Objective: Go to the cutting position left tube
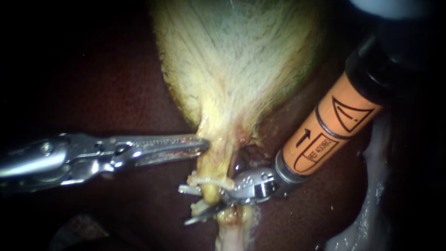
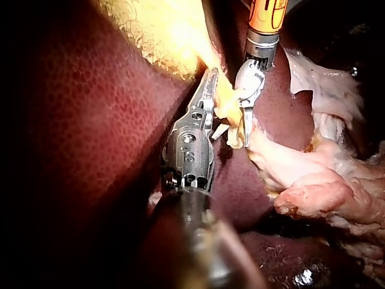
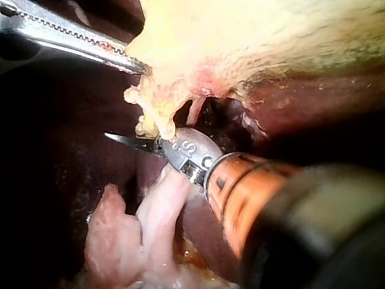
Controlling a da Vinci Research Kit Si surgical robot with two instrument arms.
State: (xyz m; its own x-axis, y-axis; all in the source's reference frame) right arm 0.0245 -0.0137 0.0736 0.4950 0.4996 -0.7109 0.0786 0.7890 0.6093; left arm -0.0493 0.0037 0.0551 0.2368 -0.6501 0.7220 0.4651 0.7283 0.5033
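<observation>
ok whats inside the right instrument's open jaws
A yellowish tube crosses the gap between the jaws of the right instrument, with a white clip on it just above. What lies behind the tube is covered.

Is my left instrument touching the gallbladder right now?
Touching. The endoscope view shows the left instrument touching the narrow end of the gallbladder with its tip, with no gap; the right wrist view agrees.
</observation>
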